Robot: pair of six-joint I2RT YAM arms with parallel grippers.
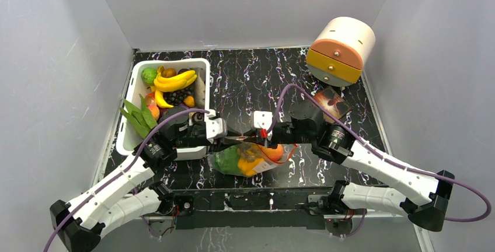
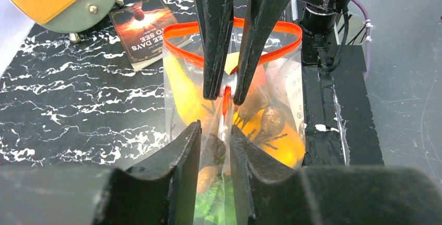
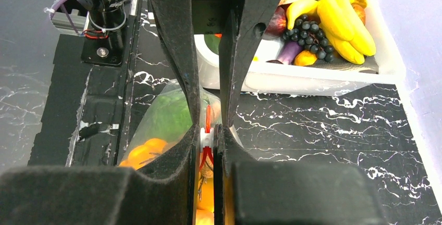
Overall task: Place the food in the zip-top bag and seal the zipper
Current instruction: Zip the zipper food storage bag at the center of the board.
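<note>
Black table (image 1: 245, 77) veined in white, boxed in by plain grey walls (image 1: 58, 59) on three sides. At upper right of the overhead view, a round cream and orange drawer unit (image 1: 341, 51); just below it, a dark brown book (image 1: 331, 103) flat on the marble. At left, a white tub (image 1: 124, 138) heaped with toy food: bananas (image 1: 175, 81), dark grapes (image 3: 307, 37), lettuce leaves (image 1: 137, 118) hanging over the lower-left rim.

Low in the centre of the overhead view, both arms reaching inward and meeting tip to tip.

Right gripper (image 3: 207, 136): pressed together, clamped on the zipper (image 2: 284, 27) at its small white slider (image 2: 228, 85), with the red strip showing in the seam between the pads.

Left gripper (image 2: 215, 131): nearly together, only a slim gap, with the crinkled top fold of the bag (image 1: 265, 167) caught in that gap. Facing the right gripper head-on, almost touching it.

Bag directly under and between the two grippers, resting on the table near its lower edge, just beside the tub's lower-right corner. Inside, a green leafy piece (image 3: 169, 118) and orange pieces (image 3: 146, 149), plus something yellow. Beyond the right gripper's fingers, in the left wrist view, zipper bowed apart in an open red-orange loop.
</note>
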